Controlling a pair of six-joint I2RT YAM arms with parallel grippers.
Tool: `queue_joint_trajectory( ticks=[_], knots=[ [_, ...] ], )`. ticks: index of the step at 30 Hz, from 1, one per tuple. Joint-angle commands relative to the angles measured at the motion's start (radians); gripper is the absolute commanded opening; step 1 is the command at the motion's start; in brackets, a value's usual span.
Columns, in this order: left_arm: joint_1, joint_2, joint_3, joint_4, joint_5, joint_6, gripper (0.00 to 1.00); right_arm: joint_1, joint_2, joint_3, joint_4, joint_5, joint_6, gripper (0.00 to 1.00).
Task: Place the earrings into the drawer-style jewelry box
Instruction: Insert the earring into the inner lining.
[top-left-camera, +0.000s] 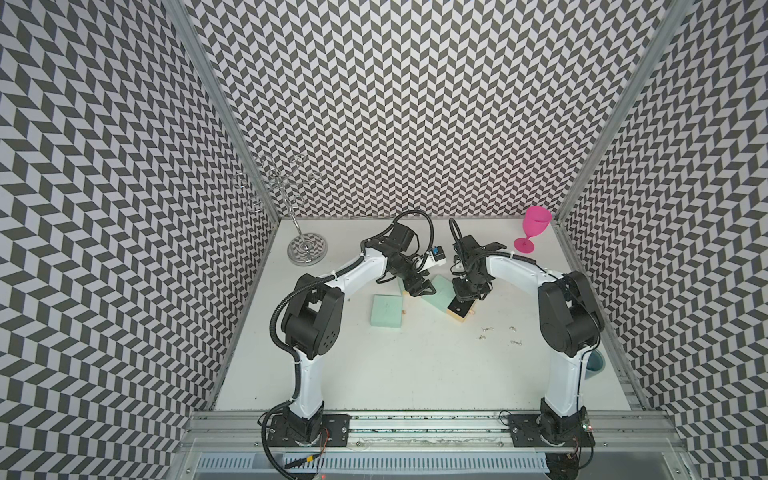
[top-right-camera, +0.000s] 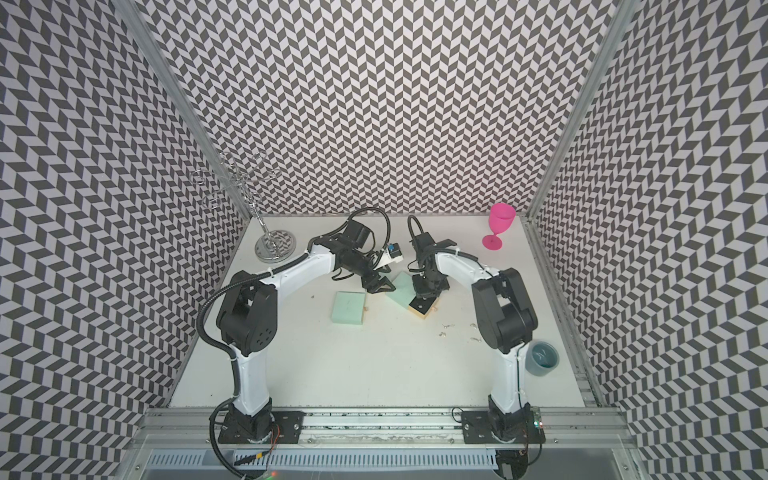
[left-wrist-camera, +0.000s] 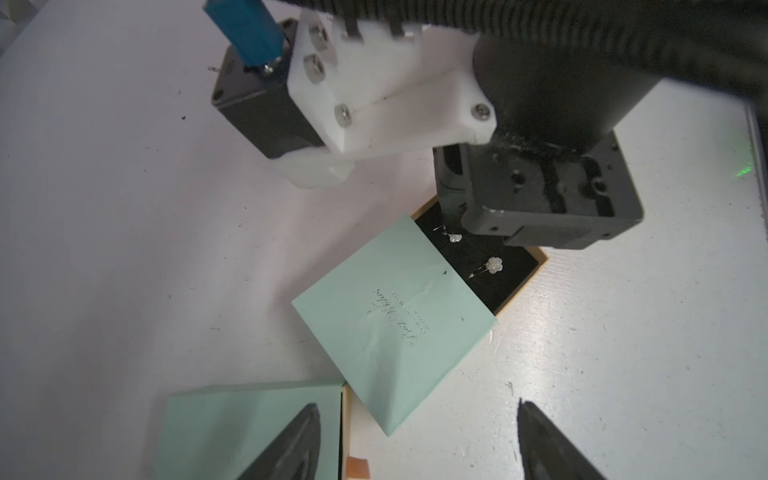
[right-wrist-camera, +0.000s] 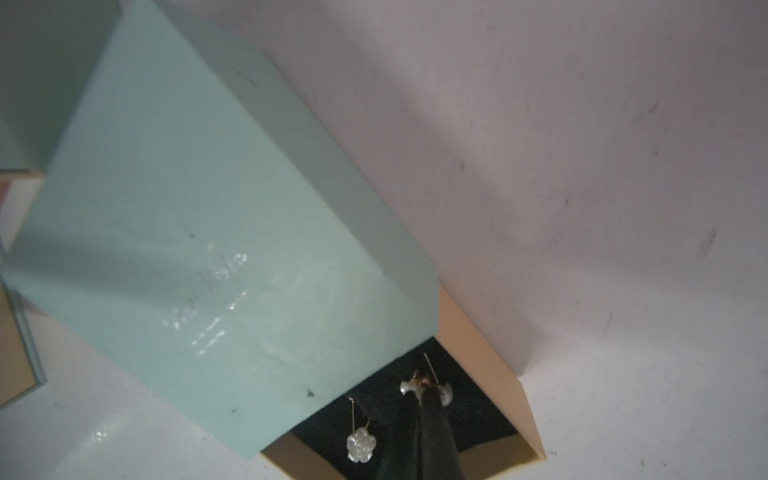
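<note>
The drawer-style jewelry box has a mint-green sleeve (right-wrist-camera: 208, 208) and a tan drawer (right-wrist-camera: 486, 365) with black lining, pulled partly out. It lies mid-table in both top views (top-left-camera: 440, 297). My right gripper (right-wrist-camera: 428, 388) reaches into the open drawer, shut on a pearly flower earring (right-wrist-camera: 407, 387). A second flower earring (right-wrist-camera: 360, 445) lies on the lining, also visible in the left wrist view (left-wrist-camera: 494, 264). Several tiny silvery earrings (top-left-camera: 484, 330) lie loose on the table near the right arm. My left gripper (left-wrist-camera: 417, 411) hovers open at the sleeve's closed end, holding nothing.
A second mint-green box (top-left-camera: 386, 311) lies just left of the jewelry box, under one left finger (left-wrist-camera: 299, 440). A chrome wire stand (top-left-camera: 306, 249) stands at the back left and a pink goblet (top-left-camera: 534, 232) at the back right. A grey-blue cup (top-right-camera: 541, 357) sits by the right arm's base.
</note>
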Motion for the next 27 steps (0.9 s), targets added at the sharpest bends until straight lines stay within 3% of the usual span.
queue_joint_trajectory(
  ticks=[1, 27],
  knots=[
    [-0.009, 0.007, 0.007, 0.019, 0.021, 0.001, 0.76, -0.006, 0.007, -0.016, 0.033, -0.007, -0.005, 0.02],
    [-0.009, 0.017, -0.004, 0.027, 0.025, -0.006, 0.76, -0.006, 0.045, -0.042, 0.074, -0.054, 0.01, 0.03]
  ],
)
